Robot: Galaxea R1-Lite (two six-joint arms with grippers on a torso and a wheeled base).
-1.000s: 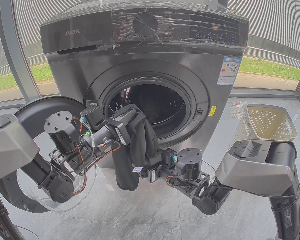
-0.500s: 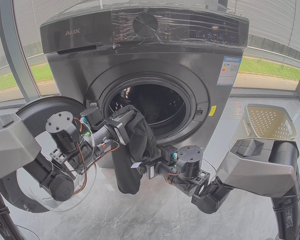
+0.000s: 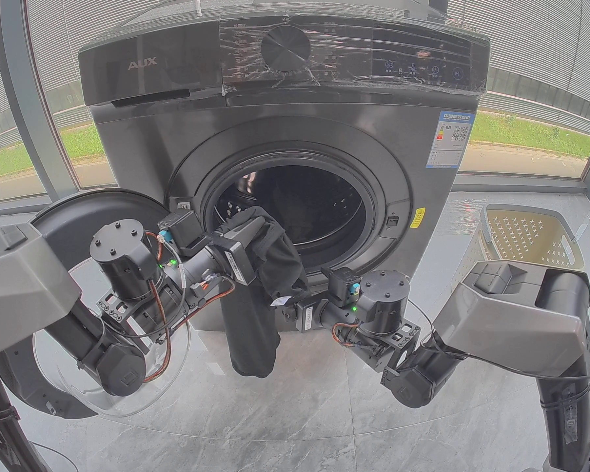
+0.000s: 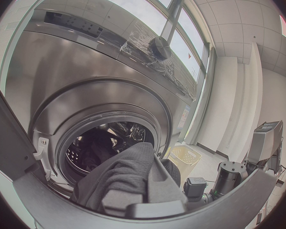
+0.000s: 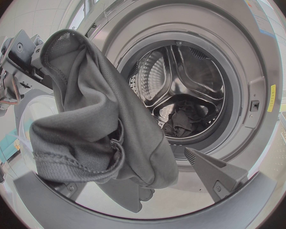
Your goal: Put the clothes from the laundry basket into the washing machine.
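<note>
The step in hand, as I am judging it, is the carrying of one piece to the drum. The left gripper [image 3: 259, 225] is pinching a dark garment [image 3: 269, 263] by its upper fold, so its fingers [image 4: 165, 183] are closing narrowly on the cloth. The garment is bulging just over these fingers, and a long tail is hanging straight down below them, outside the washing machine [image 3: 177, 139]. The drum mouth [image 3: 318, 204] is lying just beyond the left fingertips and is not yet entered.

The right gripper [image 3: 288, 305] is standing below the left fingers, at the lower bunch of the garment. Its fingers [image 5: 213, 172] are standing wide apart. The cloth is draping in front of one of them, and I cannot tell if it is touching, but nothing is being clamped there.

The next move is calling, I think, for pushing the left fingers forward through the mouth. It is also asking for lifting the tail over the rim, perhaps with the right fingers, before letting go. Otherwise the tail may be catching outside.

The right wrist view is showing dark clothes [image 5: 184, 118] lying at the drum's bottom, well beyond the fingers, where the head view is giving mostly darkness. The head view is adding the laundry basket [image 3: 531, 240], well apart from both pairs of fingers.
</note>
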